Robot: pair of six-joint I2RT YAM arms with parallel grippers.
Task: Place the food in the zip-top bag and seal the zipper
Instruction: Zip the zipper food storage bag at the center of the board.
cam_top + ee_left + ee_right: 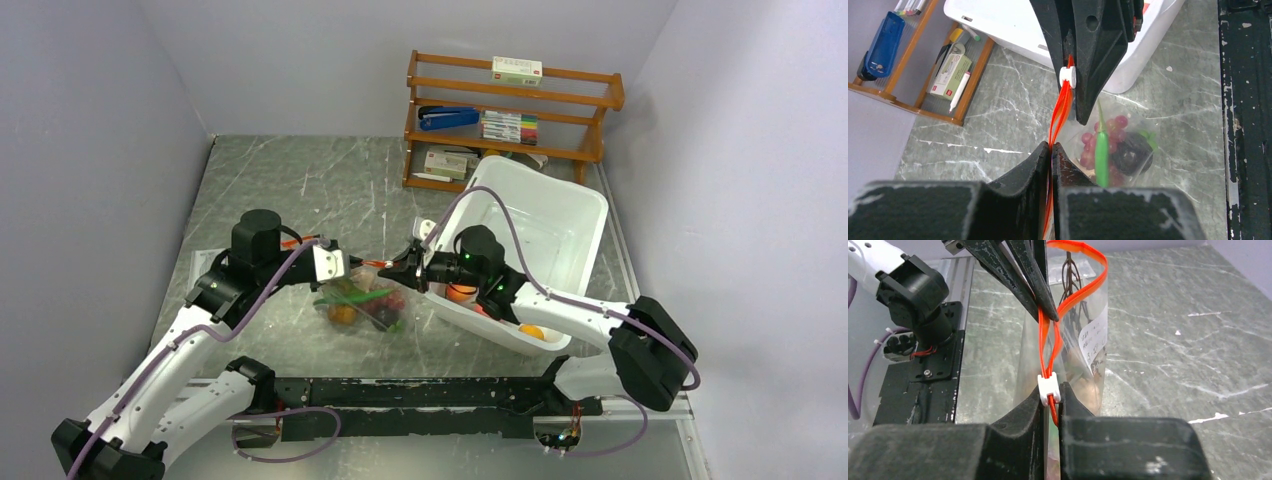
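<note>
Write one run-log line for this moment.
phase: sealing; left jaws: shut on zipper; right jaws: shut on zipper beside white slider; food: inside zip-top bag; zipper: open between jaws

White arms [165, 365], black joints [258, 235], purple cables [481, 188], scuffed black end effectors [1051, 150].

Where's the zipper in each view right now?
Top: zipper at centre, between left pincer and right pincer.
Left wrist: zipper mid-frame, rising from left pincer to right pincer.
Right wrist: zipper upper middle, looping from right pincer to left pincer.
Shared landmark: the bag.
</note>
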